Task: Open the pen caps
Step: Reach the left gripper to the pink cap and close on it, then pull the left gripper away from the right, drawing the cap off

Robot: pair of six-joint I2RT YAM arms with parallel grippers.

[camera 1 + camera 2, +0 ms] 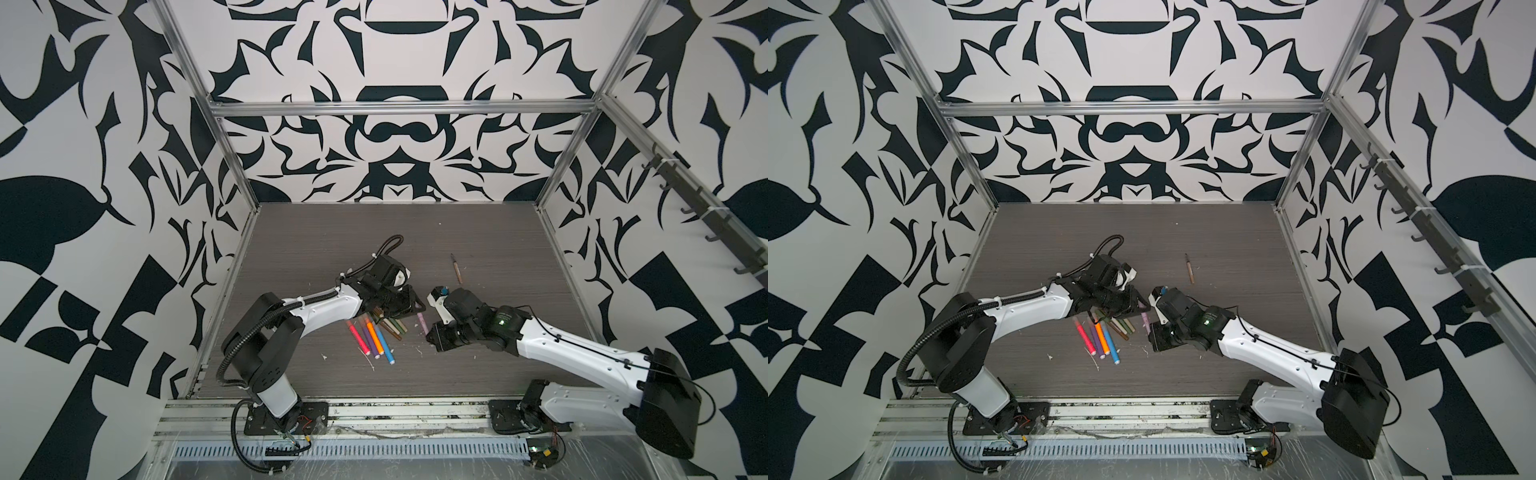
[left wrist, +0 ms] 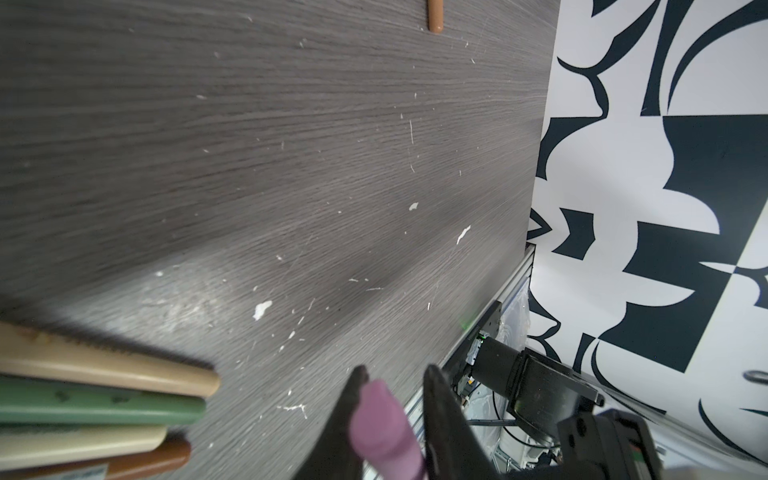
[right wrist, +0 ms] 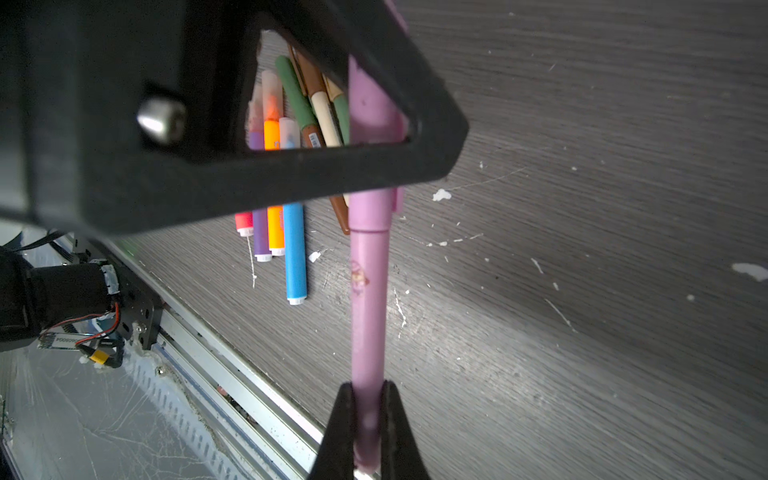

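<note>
The lilac pen (image 3: 370, 299) is held clear of the table (image 1: 415, 232), between the two grippers, near the middle of the work area. Its plain rear end is pinched by the right gripper (image 3: 368, 399), whose fingers are pressed against the barrel from both sides. The cap (image 2: 378, 424) is fitted on the far end of the pen and is placed between the fingers of the left gripper (image 2: 395, 370). One finger is seen against the cap; a thin strip of light is seen beside the other. Whether the cap is firmly pinched cannot be told.

In both top views the lilac pen is located just beside a pile of muted pens (image 1: 392, 326), which is partly hidden under the left gripper. Four bright pens (image 1: 372, 338) are laid side by side next to this pile, towards the front edge, with pale see-through caps fitted. One brown pen (image 1: 456, 268) is laid alone, well apart, towards the back.
</note>
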